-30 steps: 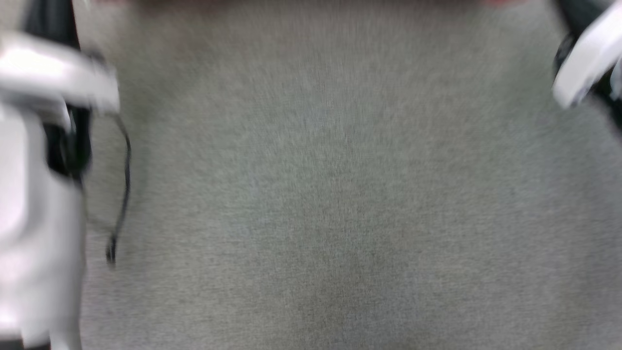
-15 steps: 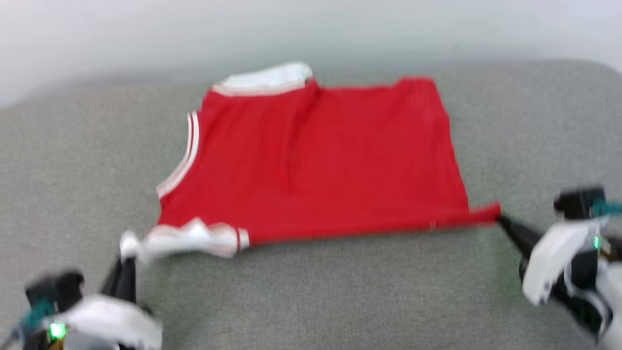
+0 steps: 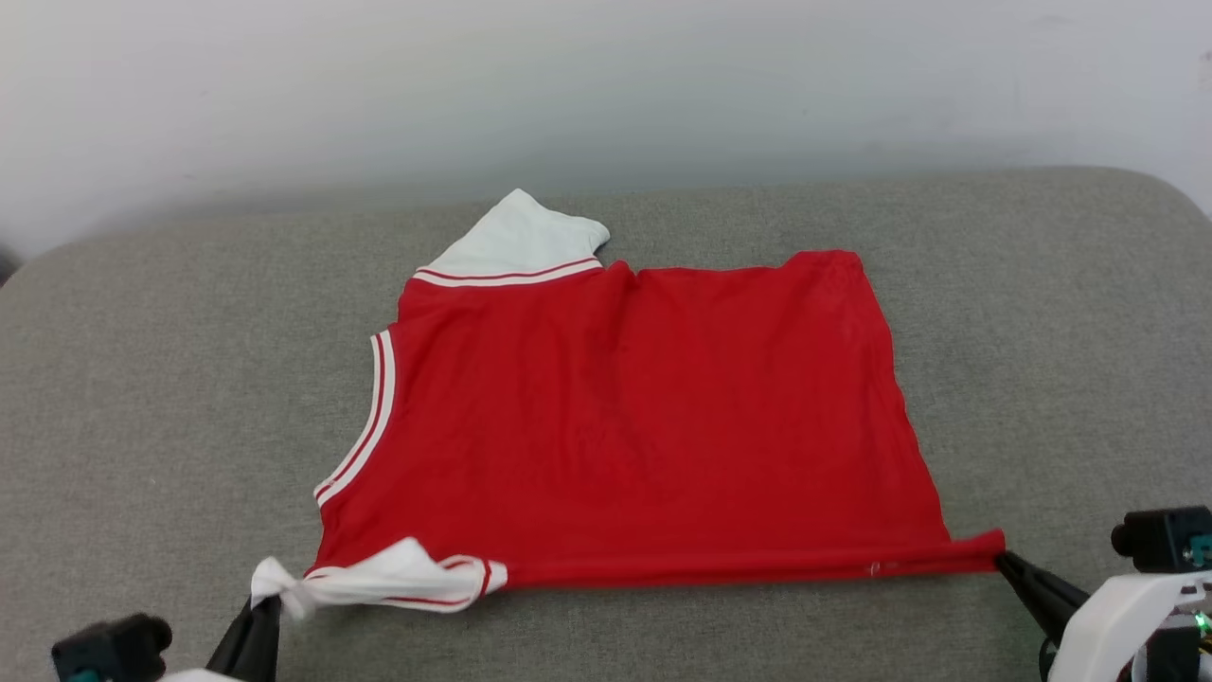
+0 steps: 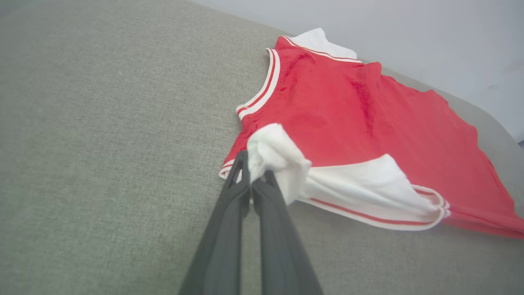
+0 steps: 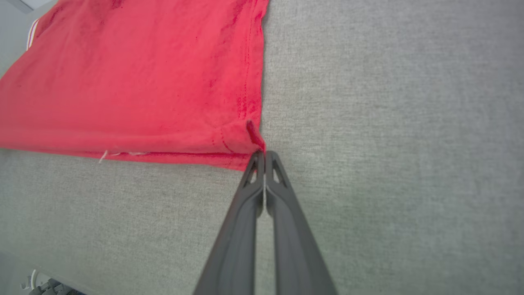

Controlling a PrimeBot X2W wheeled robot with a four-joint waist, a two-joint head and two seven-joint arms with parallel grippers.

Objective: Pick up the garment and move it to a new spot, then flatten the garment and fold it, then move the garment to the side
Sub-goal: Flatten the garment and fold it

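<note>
Shirt (image 3: 644,417) is laid flat mid-cushion (image 3: 142,379); sleeve (image 3: 398,578) is gripped by the left hand (image 3: 265,601), hem corner (image 3: 975,549) by the right hand (image 3: 1002,561). Folding and the side move are left.

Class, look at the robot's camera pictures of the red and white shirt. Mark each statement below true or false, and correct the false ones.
1. The left hand is shut on a white sleeve of the garment. True.
2. The right hand is open and hangs apart from the garment. False: it is shut on a red hem corner.
3. The garment lies on a grey fabric surface. True.
4. The garment is bunched into a ball. False: it lies spread out, mostly flat.
5. Dark lettering shows on the side facing up. False: that side is plain red.
</note>
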